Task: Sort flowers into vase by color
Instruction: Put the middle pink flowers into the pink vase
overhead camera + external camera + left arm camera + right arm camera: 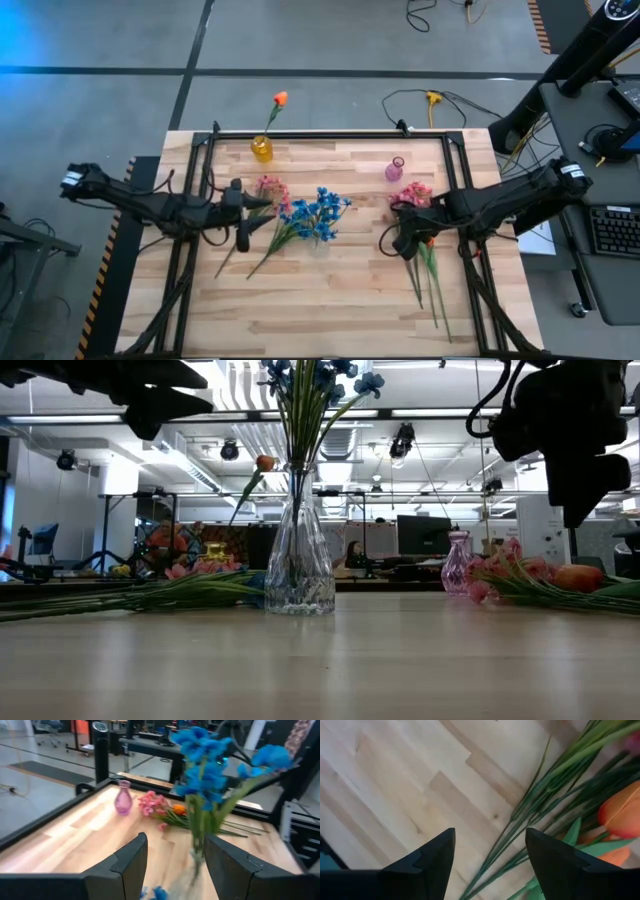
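Blue flowers stand in a clear glass vase at the table's middle. One orange flower stands in a yellow vase at the far edge. A purple vase stands far right. Pink flowers lie left of the clear vase. A second pile of pink flowers, with orange buds and green stalks, lies on the right. My left gripper is open, level, and faces the blue flowers. My right gripper is open and hovers over the right pile's stalks.
A black metal frame runs around the table's far edge and sides. Bare wood lies along the near edge. Cables and a desk with a keyboard lie beyond the right side. The room behind the table holds desks and monitors.
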